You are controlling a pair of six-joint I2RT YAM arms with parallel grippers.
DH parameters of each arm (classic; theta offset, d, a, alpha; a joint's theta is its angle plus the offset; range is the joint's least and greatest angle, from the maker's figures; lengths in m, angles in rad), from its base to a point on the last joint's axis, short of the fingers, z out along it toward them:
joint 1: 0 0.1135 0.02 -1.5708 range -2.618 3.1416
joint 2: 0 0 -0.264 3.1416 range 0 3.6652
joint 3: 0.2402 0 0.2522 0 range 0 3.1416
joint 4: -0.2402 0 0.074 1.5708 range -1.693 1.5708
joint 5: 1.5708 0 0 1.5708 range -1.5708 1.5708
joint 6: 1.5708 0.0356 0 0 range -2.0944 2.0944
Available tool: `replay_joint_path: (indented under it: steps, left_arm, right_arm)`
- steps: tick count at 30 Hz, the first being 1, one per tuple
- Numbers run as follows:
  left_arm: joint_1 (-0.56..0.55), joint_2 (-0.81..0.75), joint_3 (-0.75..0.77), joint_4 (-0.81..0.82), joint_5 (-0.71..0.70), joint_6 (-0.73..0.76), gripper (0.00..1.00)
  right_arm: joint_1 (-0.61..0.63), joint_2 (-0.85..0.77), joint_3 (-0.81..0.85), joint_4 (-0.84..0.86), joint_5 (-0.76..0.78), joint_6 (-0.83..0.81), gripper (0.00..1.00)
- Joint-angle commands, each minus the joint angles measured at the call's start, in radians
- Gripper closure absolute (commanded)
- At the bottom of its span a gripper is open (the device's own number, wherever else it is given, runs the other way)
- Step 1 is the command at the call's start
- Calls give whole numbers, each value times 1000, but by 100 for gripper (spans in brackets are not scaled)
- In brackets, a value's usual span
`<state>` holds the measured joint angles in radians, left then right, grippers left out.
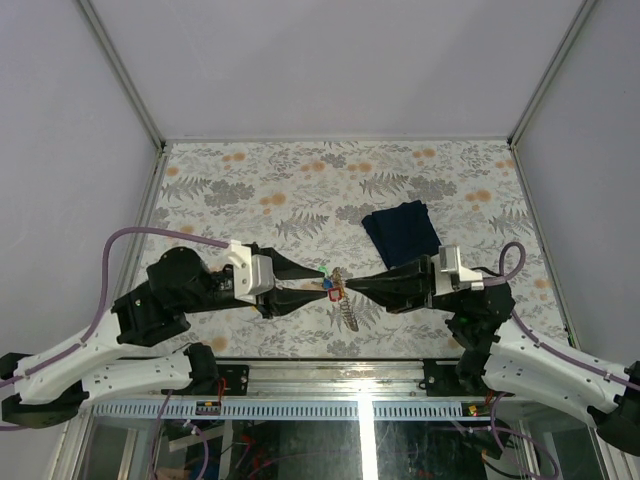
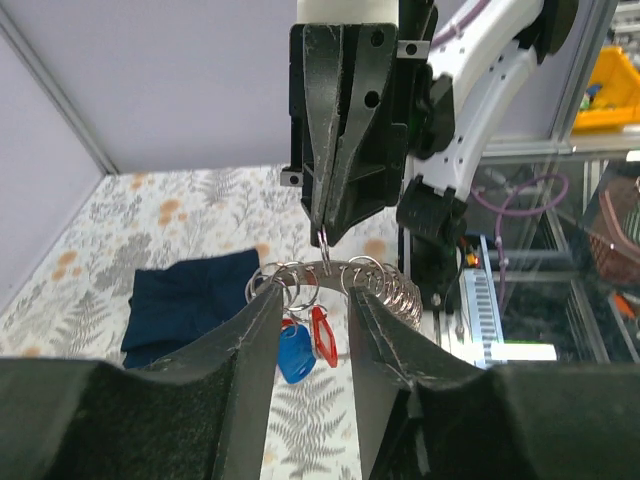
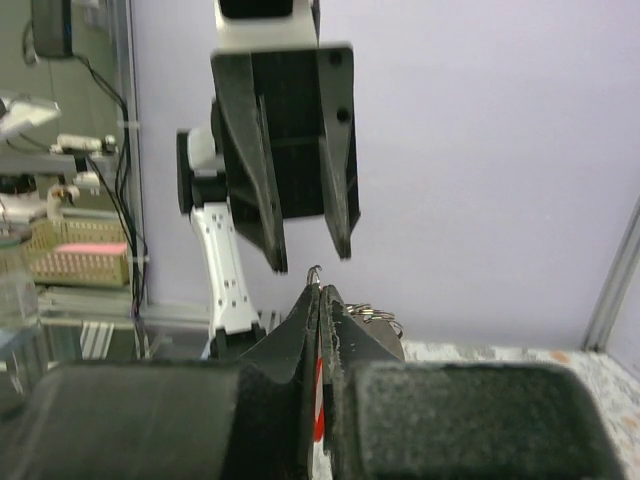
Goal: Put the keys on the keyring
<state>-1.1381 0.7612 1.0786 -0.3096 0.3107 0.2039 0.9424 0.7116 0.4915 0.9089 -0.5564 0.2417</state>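
The keyring [image 2: 380, 280] lies dead ahead of your left gripper [image 2: 315, 295], between its spread fingers; opposite, your right gripper [image 2: 325, 225] pinches the keyring's rim loop.

Fern-print table [image 1: 230, 190], folded navy cloth [image 1: 402, 232], rt side

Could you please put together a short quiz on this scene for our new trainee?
1. Which claw is pinching the keyring?
2. True or false: the left claw is clamped shut.
3. The folded cloth is: A red, B navy, C white.
Key: 1. The right claw. 2. False: its jaws stand apart on either side of the ring. 3. B.
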Motion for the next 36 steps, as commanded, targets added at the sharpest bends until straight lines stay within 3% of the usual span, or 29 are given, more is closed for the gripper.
replay_joint_path:
  steps: [1,10,28,36]
  left_arm:
    - [-3,-33,-84,360,28,-79,66]
    - [-3,-17,-132,501,88,-94,70]
    - [-3,28,-126,517,143,-88,73]
    - [-3,41,-114,506,128,-76,86]
  right_arm:
    - [0,46,11,388,52,133,100]
    - [0,120,46,512,28,183,100]
    - [-1,91,101,356,-27,69,100]
    - [0,77,130,266,-73,14,100]
